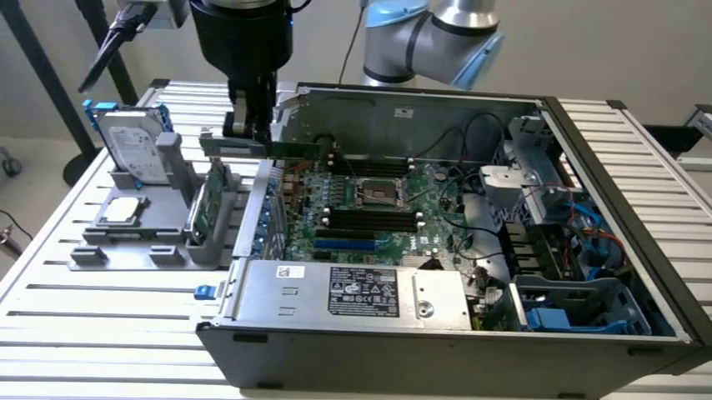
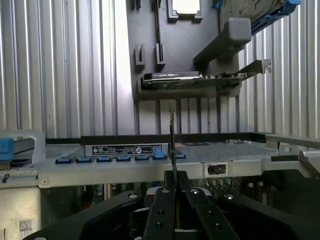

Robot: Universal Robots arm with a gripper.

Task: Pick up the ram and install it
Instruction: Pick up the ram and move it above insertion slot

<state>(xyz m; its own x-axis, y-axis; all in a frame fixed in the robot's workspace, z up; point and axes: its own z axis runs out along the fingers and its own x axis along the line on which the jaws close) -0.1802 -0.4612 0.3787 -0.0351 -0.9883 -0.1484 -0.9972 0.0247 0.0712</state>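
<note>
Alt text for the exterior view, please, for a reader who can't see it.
The pincer grips the ram level above the open computer case, near its wall on the exterior view's left. Beside it, a grey holder carries a hard drive.

Above the motherboard (image 1: 333,179) the open computer case (image 1: 445,346) leaves free access, with the black memory slots (image 1: 368,221) uncovered. Loose cables (image 1: 448,198) cross one side of the motherboard, and the power supply (image 1: 356,292) and drive cage (image 1: 534,167) flank it.
</note>
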